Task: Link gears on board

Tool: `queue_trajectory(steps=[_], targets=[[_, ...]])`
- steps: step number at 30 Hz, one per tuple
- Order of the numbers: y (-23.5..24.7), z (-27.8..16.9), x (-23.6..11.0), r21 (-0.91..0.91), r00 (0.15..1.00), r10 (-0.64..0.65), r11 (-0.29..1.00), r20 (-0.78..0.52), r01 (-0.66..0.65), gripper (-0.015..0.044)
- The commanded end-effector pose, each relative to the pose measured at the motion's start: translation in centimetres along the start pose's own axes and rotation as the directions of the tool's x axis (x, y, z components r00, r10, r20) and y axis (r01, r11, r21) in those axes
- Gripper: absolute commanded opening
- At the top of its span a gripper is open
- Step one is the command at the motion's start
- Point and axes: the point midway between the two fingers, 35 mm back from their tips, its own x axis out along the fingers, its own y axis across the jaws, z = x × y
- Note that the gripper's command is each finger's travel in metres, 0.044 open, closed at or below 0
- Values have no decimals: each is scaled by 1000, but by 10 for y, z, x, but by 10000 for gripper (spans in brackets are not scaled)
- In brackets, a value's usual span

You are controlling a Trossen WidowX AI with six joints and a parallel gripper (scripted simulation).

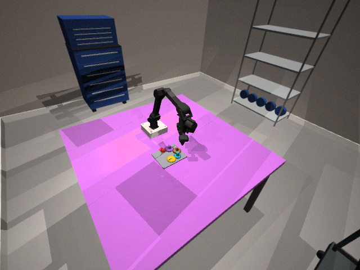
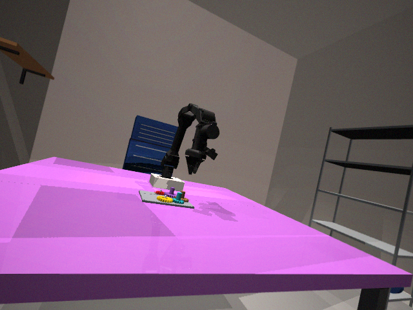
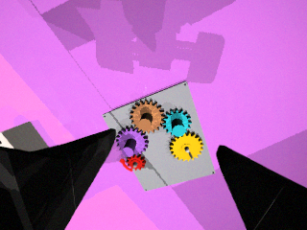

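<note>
The grey board (image 1: 162, 160) (image 2: 148, 197) (image 3: 203, 165) bears five gears. In the wrist view the red gear (image 3: 137, 163) touches the purple gear (image 3: 124, 139), which touches the orange-brown gear (image 3: 144, 108). That one adjoins the cyan gear (image 3: 182, 117), whose teeth meet the yellow gear (image 3: 184, 142) with a black stripe. The purple, orange-brown and cyan gears have upright handles and look flat on the board; their pegs are hidden. My gripper (image 1: 182, 143) (image 2: 192, 172) (image 3: 166, 141) is open and empty, high above the board.
The white arm base (image 1: 157, 132) (image 2: 166, 182) stands on the magenta table (image 1: 232, 174) (image 2: 233, 250) behind the board. A blue cabinet (image 1: 98, 66) and a metal shelf rack (image 1: 270, 87) stand off the table.
</note>
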Motion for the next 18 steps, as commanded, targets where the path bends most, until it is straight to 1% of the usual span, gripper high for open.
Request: queue_trajectory(steps=[1, 7, 14, 18], targets=[[51, 47, -10, -24, 1000, 3, 1000, 8, -3, 440], [132, 91, -23, -24, 1000, 10, 1000, 13, -10, 440], [229, 111, -37, -24, 1000, 21, 999, 14, -21, 440], [238, 111, -38, -24, 1000, 23, 999, 13, -22, 440]])
